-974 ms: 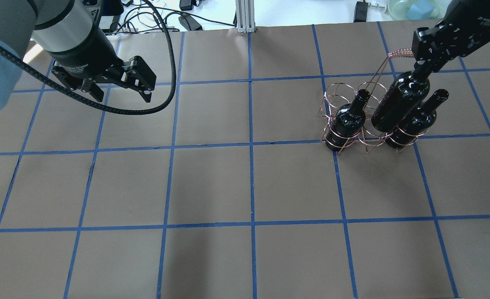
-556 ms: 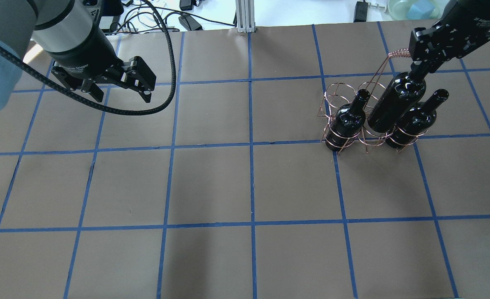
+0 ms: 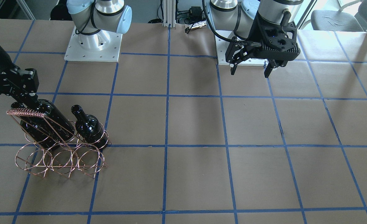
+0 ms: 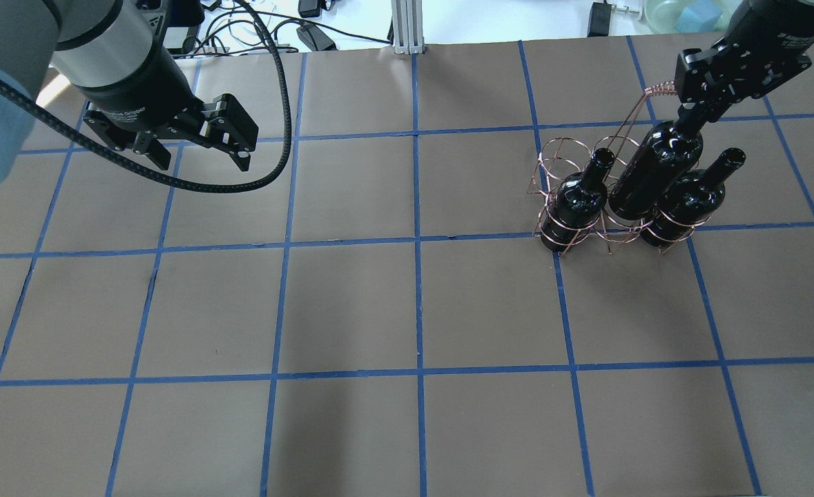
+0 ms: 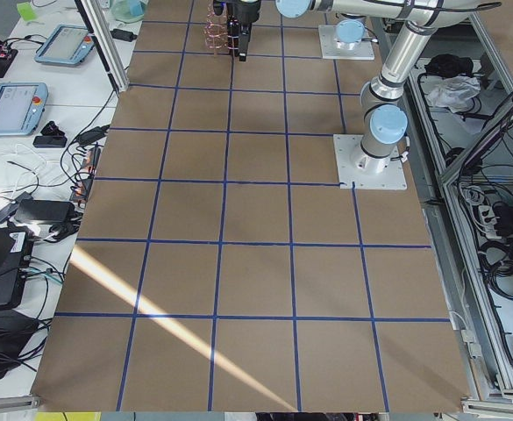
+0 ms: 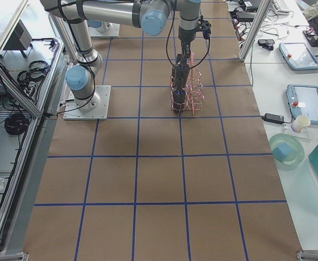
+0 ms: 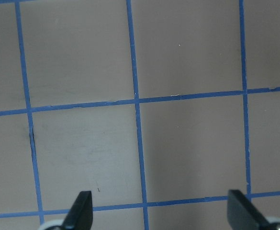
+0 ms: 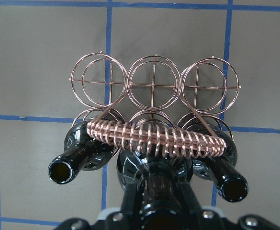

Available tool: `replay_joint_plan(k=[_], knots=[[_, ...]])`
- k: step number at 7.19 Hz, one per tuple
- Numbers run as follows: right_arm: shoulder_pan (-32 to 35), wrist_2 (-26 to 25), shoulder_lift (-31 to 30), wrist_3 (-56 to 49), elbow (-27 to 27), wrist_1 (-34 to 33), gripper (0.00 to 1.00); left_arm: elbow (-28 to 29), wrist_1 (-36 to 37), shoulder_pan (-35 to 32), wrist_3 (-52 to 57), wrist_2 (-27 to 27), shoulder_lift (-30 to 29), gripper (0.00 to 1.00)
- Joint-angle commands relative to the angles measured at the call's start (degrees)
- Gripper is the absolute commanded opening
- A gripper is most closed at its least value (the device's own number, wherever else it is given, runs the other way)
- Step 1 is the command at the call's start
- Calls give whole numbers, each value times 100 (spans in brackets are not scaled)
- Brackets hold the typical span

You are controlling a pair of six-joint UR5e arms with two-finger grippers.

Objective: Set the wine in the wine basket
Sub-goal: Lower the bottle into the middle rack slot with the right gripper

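Note:
My right gripper (image 4: 698,114) is shut on the neck of a near-black wine bottle (image 4: 655,172). The bottle stands tilted, with its lower body inside the middle ring of the copper wire basket (image 4: 564,157), in the row nearer the robot. Two more bottles (image 4: 579,200) (image 4: 690,200) stand in the rings on either side. In the right wrist view the held bottle (image 8: 154,196) sits under the braided handle (image 8: 154,136). The front-facing view shows the gripper (image 3: 24,98), the bottle (image 3: 46,124) and the basket (image 3: 58,161). My left gripper (image 4: 203,162) is open and empty, far to the left.
The basket's three far-row rings (image 8: 154,86) hold nothing. The braided handle (image 4: 659,88) arches close beside my right gripper. The left arm's black cable (image 4: 275,138) loops over the table. Cables and gear (image 4: 310,34) lie beyond the table's far edge.
My right gripper has moved down and slightly left with the bottle, sinking it deeper into the middle ring. The left arm has stayed still.

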Motion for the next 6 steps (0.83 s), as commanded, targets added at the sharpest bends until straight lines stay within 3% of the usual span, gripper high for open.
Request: replay_joint_plan(k=[1,5,6], knots=[[1,18,45,41,32,-9,4,-6,-1,0,1,0,9,100],[1,27,167,260,356,-70,3,-6,-1,0,1,0,26,100],[18,19,255,366,549,-410,4,-6,-1,0,1,0,26,100]])
